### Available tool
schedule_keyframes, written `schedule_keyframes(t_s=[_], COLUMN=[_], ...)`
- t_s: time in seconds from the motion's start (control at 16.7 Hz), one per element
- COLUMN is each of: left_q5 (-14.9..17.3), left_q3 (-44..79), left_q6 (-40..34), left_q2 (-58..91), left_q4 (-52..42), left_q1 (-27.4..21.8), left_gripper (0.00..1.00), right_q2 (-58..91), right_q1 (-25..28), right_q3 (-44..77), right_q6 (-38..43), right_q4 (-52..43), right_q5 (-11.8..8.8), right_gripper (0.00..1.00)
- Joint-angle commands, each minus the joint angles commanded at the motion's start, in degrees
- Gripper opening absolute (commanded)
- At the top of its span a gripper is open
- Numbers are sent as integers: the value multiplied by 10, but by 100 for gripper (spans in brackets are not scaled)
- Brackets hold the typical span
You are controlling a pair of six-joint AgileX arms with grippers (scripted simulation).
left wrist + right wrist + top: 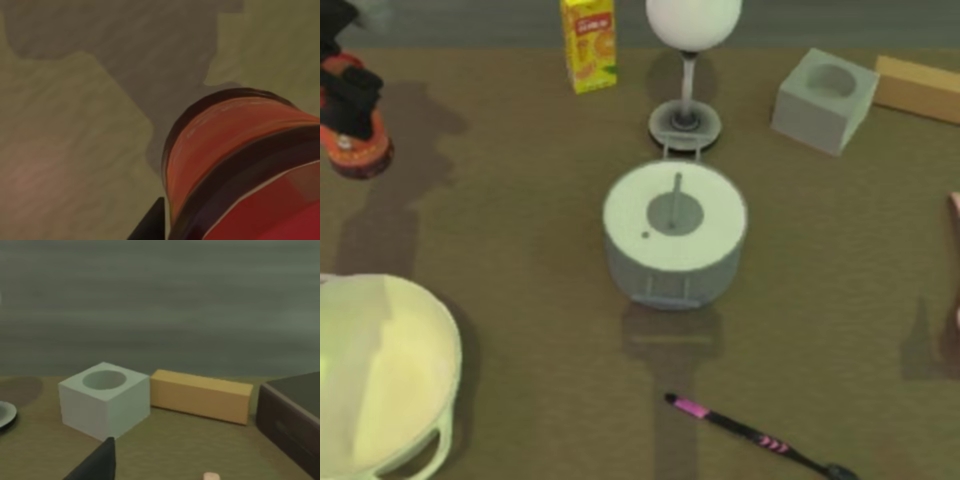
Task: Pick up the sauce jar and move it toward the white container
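Note:
The sauce jar (356,145), dark red with an orange-red lid and label, is at the table's far left, tilted under my left gripper (350,105). In the left wrist view the sauce jar (240,165) fills the near corner, above its shadow on the table, with one dark finger (150,225) beside it; the gripper is shut on it. The white round container (675,235) stands at the table's middle, well to the right of the jar. My right arm is parked at the right edge; one finger (100,462) shows with bare table beside it, the gripper open and holding nothing.
A large cream basin (420,340) fills the front left corner. At the back stand a yellow juice carton (588,42), a white lamp (690,30), a grey cube with a round hole (823,100) and a tan block (920,88). A pink-and-black toothbrush (750,437) lies in front.

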Motion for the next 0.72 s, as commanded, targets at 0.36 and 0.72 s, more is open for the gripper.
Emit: schedule_keyframes(t_s=[0.36, 0.72], left_q5=[-1, -14], left_q3=[-51, -78], left_q6=[2, -60], left_q2=[-50, -54], left_q4=[-1, 19], left_q1=[5, -25], left_gripper=[0, 0], right_q2=[0, 0], right_q1=[0, 0], right_q3=[0, 0], right_q6=[0, 0], right_q4=[0, 0], right_q5=[0, 0], right_gripper=[100, 100])
